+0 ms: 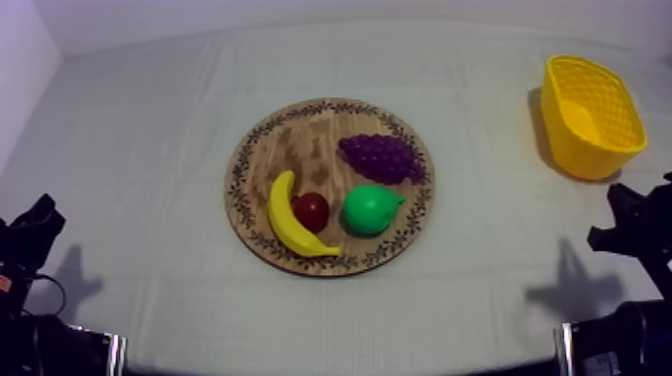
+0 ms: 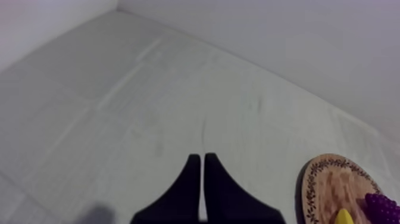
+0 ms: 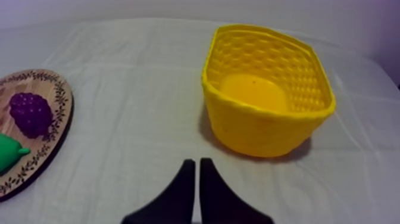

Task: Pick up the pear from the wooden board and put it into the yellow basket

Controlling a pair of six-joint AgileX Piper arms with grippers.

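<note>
A green pear (image 1: pixel 371 209) lies on the round wooden board (image 1: pixel 290 135), at its right front, stem pointing right. The yellow basket (image 1: pixel 592 115) stands empty at the table's far right. My left gripper (image 1: pixel 38 218) rests low at the left edge, far from the board; its fingers (image 2: pixel 200 167) lie together as a narrow wedge over bare cloth. My right gripper (image 1: pixel 625 222) sits low at the right edge, just in front of the basket (image 3: pixel 268 89), shut on nothing (image 3: pixel 194 170). The pear (image 3: pixel 9 152) peeks in on the board (image 3: pixel 56 101).
On the board also lie a banana (image 1: pixel 288 220), a small red fruit (image 1: pixel 311 210) and a bunch of purple grapes (image 1: pixel 381 157). Bare grey-white cloth surrounds the board on all sides and stretches between board and basket.
</note>
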